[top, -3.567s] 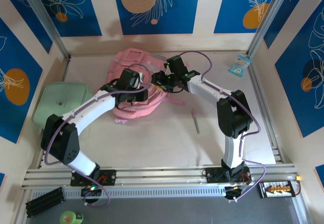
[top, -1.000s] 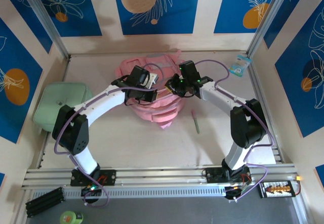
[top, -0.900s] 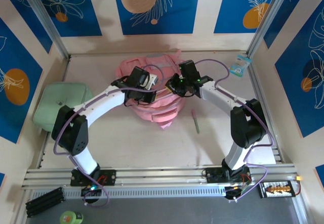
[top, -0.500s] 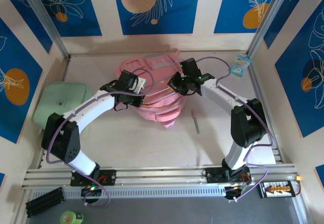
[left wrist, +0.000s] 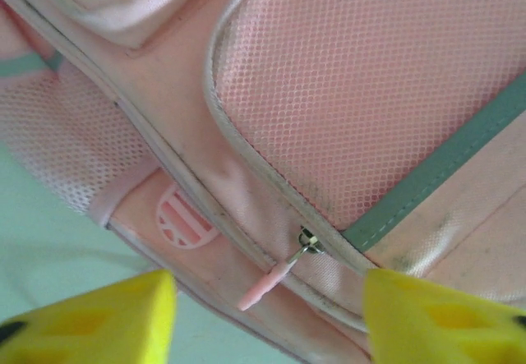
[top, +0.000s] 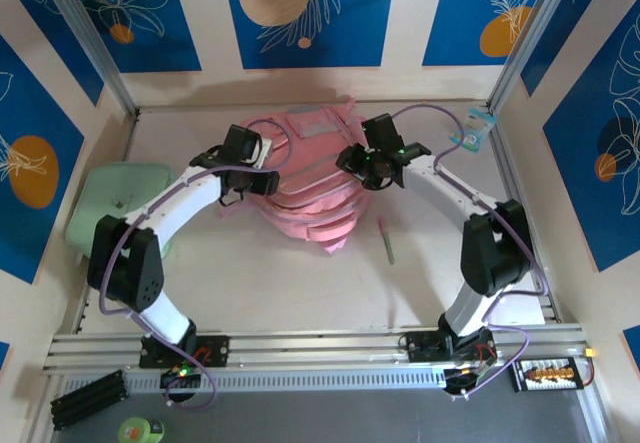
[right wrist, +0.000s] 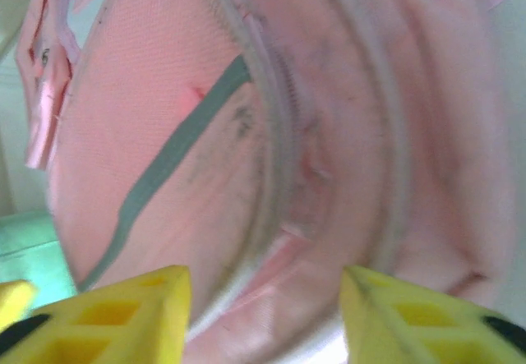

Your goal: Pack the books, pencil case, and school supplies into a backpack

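**A:** Which step are we on?

**B:** Readying the bag, I'd say. The pink backpack (top: 312,198) lies flat mid-table, pockets up, with an arm at each side. The green pen (top: 386,241) lies on the table (top: 300,293) just right of the bag's lower corner, not yet packed.

**A:** And the left gripper (left wrist: 267,308)?

**B:** Its yellow fingers (left wrist: 99,315) stand well apart with nothing between them. It hovers at the backpack's left edge and holds nothing. From the left wrist you look past the fingers at a mesh pocket with a grey stripe, and a small pink zip pull (left wrist: 265,282) hangs in line with the gap.

**A:** The right gripper (right wrist: 265,298)?

**B:** Also spread and empty, close over the bag's upper right side. The right wrist view is blurred, so I can't tell whether a fingertip brushes the fabric. Probably not.

**A:** Is the bag open?

**B:** The zip by that pull looks shut. I can't tell about the main compartment, or whether anything is already inside.

**A:** So what does the next move call for?

**B:** In my judgement, the left fingers close on that thin pull while the right arm pins the soft bag so it doesn't drag. The pull is small and loose, so the pinch has to be centred. After that comes the pen. The mint-green flat case (top: 108,203) at far left stays out of it.
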